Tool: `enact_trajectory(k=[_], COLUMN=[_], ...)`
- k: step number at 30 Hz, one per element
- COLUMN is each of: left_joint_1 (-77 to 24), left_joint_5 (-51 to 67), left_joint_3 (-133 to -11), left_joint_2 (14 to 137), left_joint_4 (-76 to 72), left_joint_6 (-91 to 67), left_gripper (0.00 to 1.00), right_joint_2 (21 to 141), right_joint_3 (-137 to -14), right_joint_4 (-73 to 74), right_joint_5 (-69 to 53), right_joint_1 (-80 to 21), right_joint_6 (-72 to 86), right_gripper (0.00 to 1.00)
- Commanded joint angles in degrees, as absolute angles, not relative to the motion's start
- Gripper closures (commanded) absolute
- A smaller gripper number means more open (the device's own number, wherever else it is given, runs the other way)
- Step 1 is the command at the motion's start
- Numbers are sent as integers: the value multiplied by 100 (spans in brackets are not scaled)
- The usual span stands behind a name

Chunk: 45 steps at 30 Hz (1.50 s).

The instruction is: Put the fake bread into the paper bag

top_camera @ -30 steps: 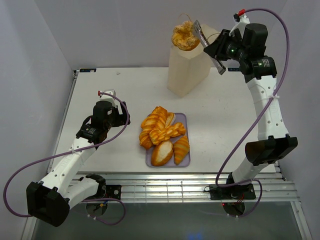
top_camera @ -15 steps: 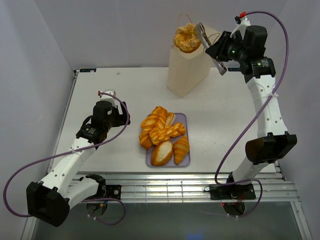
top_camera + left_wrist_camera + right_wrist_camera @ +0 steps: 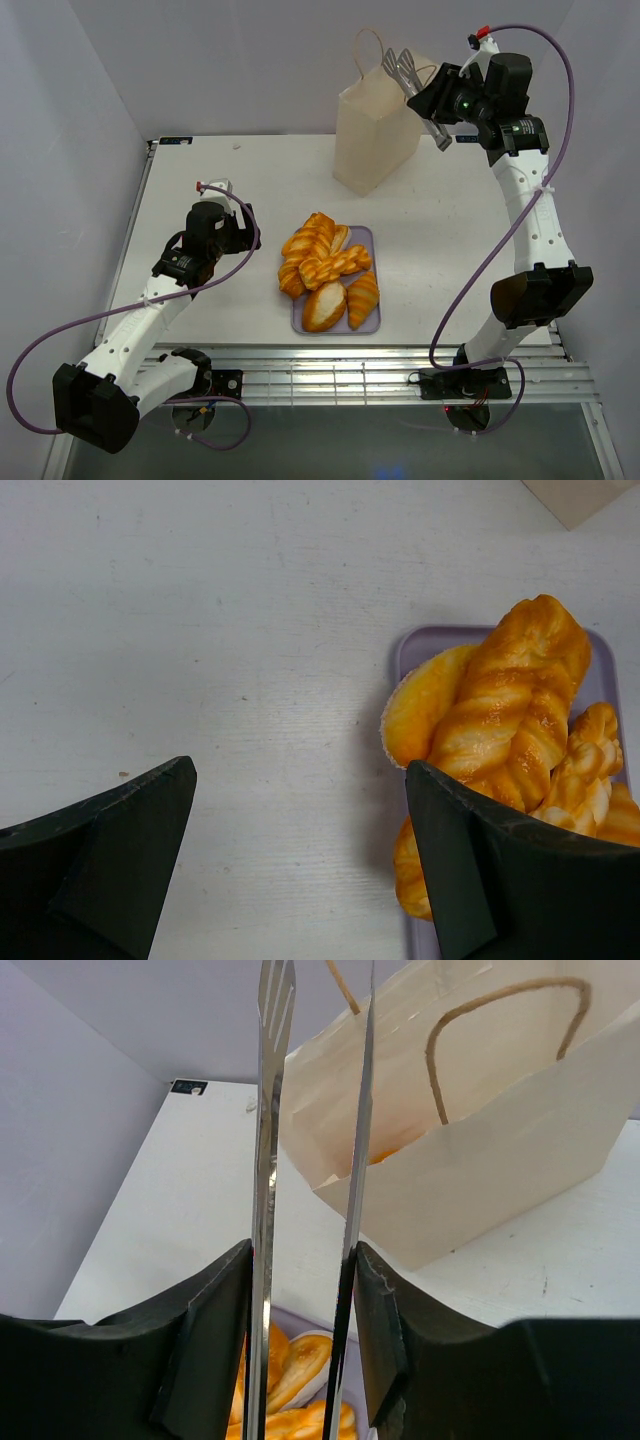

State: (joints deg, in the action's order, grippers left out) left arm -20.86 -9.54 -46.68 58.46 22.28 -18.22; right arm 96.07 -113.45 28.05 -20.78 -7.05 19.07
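Table [image 3: 230, 180]: white top, closed in by plain grey walls, with both arm bases at its near edge.
Right gripper [image 3: 302, 1270]: raised at the far right, level with the top of the bag. Its two black fingers [image 3: 215, 1300] press from outside on the arms of the metal tongs [image 3: 262, 1140].
Tongs: the two arms stand apart and nothing is between them. In the top view the forked tips sit at the bag's upper right edge; whether they touch the paper cannot be told.
Left gripper [image 3: 300, 780]: jaws wide apart and empty, over bare table just left of the tray.
Paper bag [image 3: 375, 135]: stands upright at the far side of the table with its mouth open. One cord handle [image 3: 437, 1060] loops up the inner wall.
Bag contents: an orange patch [image 3: 385, 1156] shows low inside the mouth in the right wrist view, too little to tell which piece it is.
Tray [image 3: 365, 325]: flat and lilac, near the middle of the table, well apart from the bag.
Fake bread [image 3: 325, 270]: glossy golden pieces piled on the tray, braided loaves on top of rounder rolls, some overhanging its left edge.
In the way: nothing lies on the table between tray and bag.
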Motion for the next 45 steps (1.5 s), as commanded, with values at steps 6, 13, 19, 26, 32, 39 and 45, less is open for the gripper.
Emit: enact_trajectory(k=[6,13,19,26,32,39,45], left_joint_1=[-2118,-2118,-2118,-2118,-2118,-2118,-2118], left_joint_5=[-835,-844,-888,-967,-1064,-1090,-1099], left_joint_3=[-4825,-4825,-4834,-4834,-4825,-4825,-4825], left_joint_2=[5845,5880,5897,5880,5880,5854,5792], left_joint_4=[2197,2189,2189,2189,2206,2215,2206], left_joint_6=[-1767,-1758,-1758,-1758,-1749,-1758,-1749], left_gripper=[4,4,4,4,4,4,4], right_joint_2=[9510,9589,9229,8570,7850,6918,6022], right_joint_3=[-11294,-11531,-11364,-10602,-9555,-8052,-6639], right_joint_4=[2399,2558,2522,2191,1916,2048,2224], right_joint_5=[-2206,-2425,-2636,-3093,-3366,-3296,-3068], right_joint_1=[-633,-624,-633,-642,-834,-1335,-1950], right_joint_6=[1846,1828,1819,1670,1556,1178,923], right_gripper=[51,50,50,47,46,45,44])
